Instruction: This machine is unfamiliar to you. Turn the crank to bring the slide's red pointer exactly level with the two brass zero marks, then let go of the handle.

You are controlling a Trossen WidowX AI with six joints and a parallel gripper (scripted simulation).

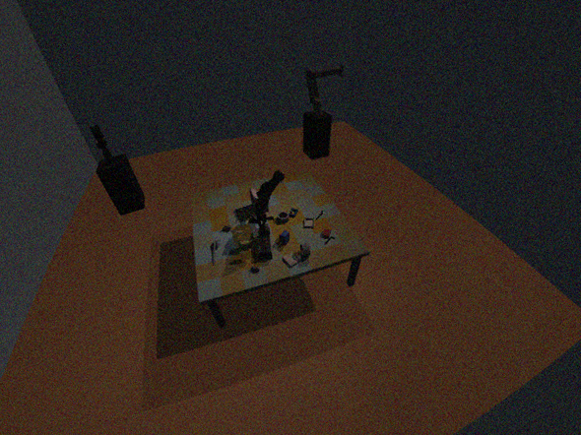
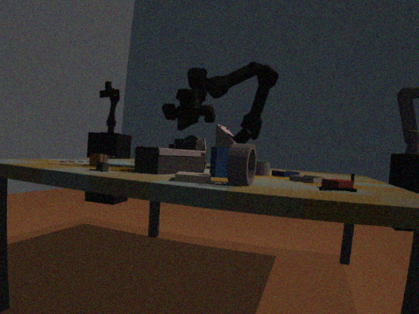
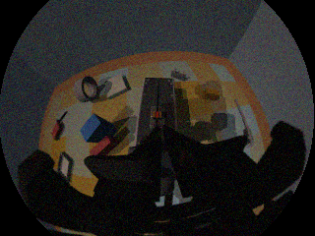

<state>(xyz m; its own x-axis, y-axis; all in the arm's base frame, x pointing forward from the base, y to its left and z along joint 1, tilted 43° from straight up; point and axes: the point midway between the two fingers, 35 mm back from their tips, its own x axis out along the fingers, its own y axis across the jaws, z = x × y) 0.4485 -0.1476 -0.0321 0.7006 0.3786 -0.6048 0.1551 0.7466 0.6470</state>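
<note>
The machine is a long dark grey box [image 1: 262, 247] [image 2: 181, 162] [image 3: 148, 98] with a narrow slot along its top. A small orange-red slide piece [image 3: 157, 115] sits in the slot, just beyond my fingertips in the wrist view. The brass zero marks are too small and dark to make out, so I cannot tell if the pointer is level with them. My gripper [image 2: 182, 125] [image 3: 160, 128] is shut, its fingertips together with nothing seen between them. It hangs above the machine, clear of its top. The near end of the box is hidden by my fingers, and the crank handle cannot be picked out.
A blue block [image 2: 218, 162] [image 3: 95, 128] and a grey ring [image 2: 235, 166] stand beside the machine. A red block [image 3: 101, 146] lies near the blue one. A pale flat block [image 2: 192, 176] [image 3: 113, 85], a yellow block [image 3: 212, 93] and a red piece [image 2: 336, 184] [image 3: 57, 130] lie farther out.
</note>
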